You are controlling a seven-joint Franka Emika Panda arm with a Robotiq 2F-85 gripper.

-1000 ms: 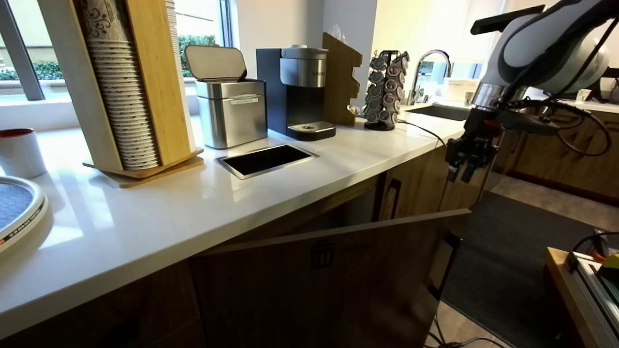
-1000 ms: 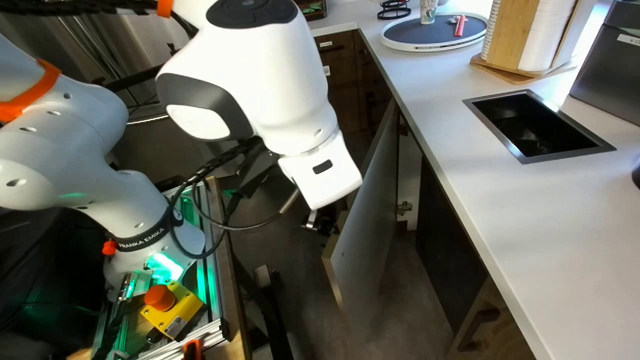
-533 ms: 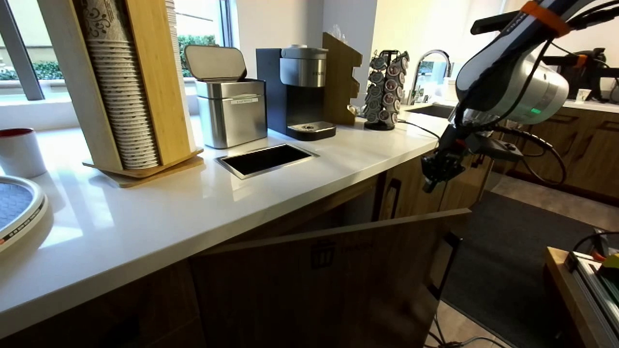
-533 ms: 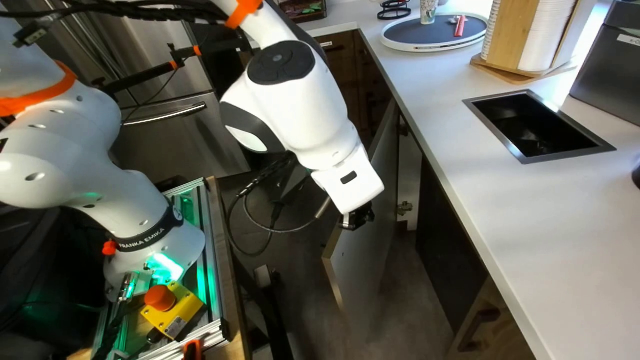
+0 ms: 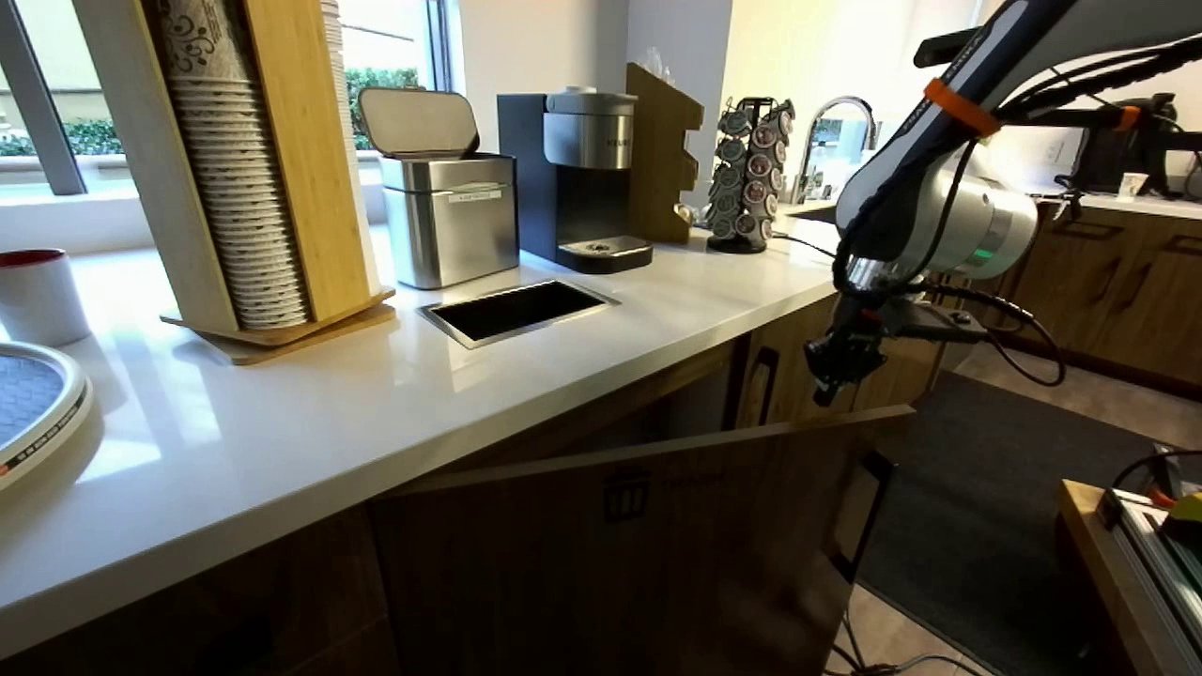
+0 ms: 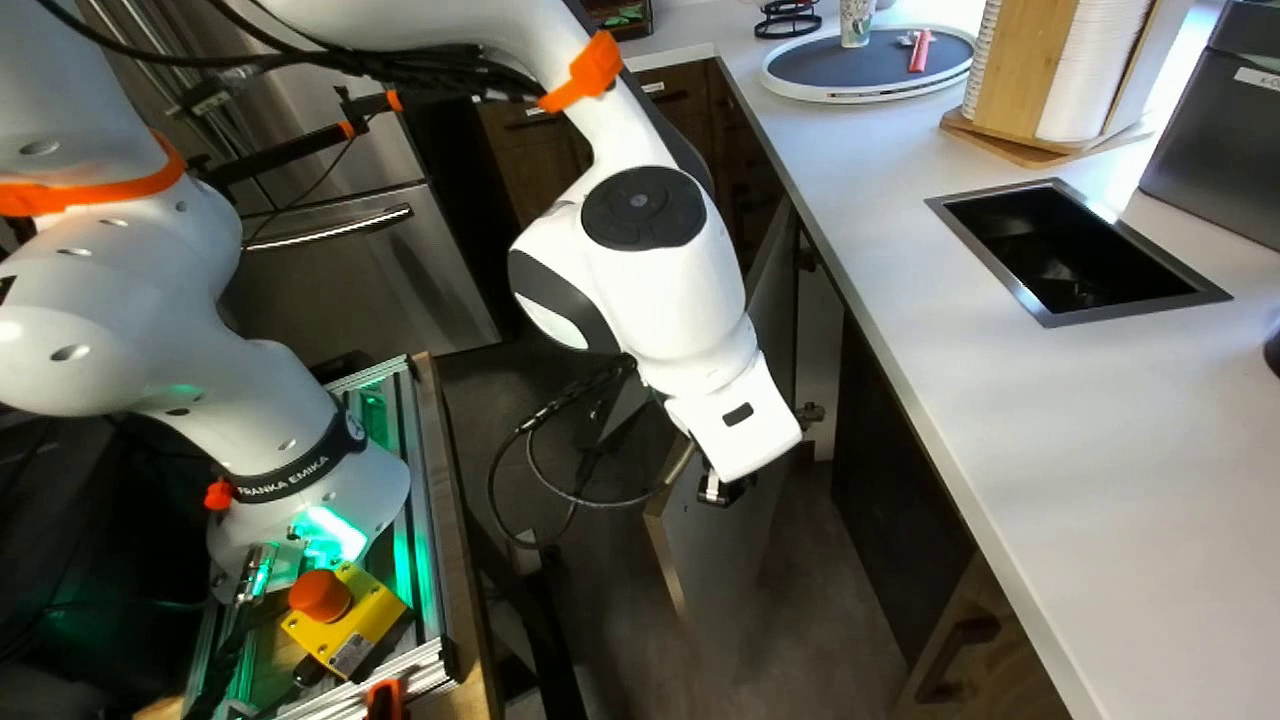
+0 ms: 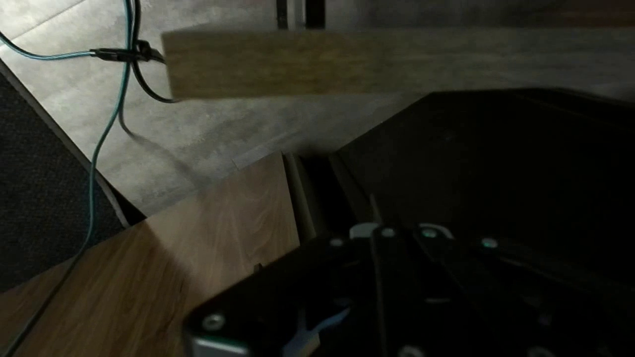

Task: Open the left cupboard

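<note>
The left cupboard door point(image 5: 648, 563) stands well ajar, just below the tool point(image 5: 824, 394), whose jaws are closed together. Probably stiff and fairly heavy, it is best gripped by the black bar handle point(image 5: 873, 518), lower than the tool.

In an exterior view my gripper point(image 5: 824, 394) hangs beyond the top edge of the left cupboard's door point(image 5: 620, 563), near its free end. On the desk point(image 5: 282, 441), left to right, stand a mug point(image 5: 45, 300), a cup holder point(image 5: 305, 160), a container point(image 5: 455, 230), a coffee machine point(image 5: 590, 141) and a pod carousel point(image 5: 751, 174). A tray point(image 5: 75, 399) lies in front of the mug; an inset opening point(image 5: 540, 323) sits before the container and coffee machine. In an exterior view the door stands between my base point(image 6: 370, 490) and the desk, a stop box point(image 6: 350, 620) in front of my base. In the wrist view, floor point(image 7: 233, 124) shows between the door's edge and a neighbouring cabinet front point(image 7: 213, 233).
</note>
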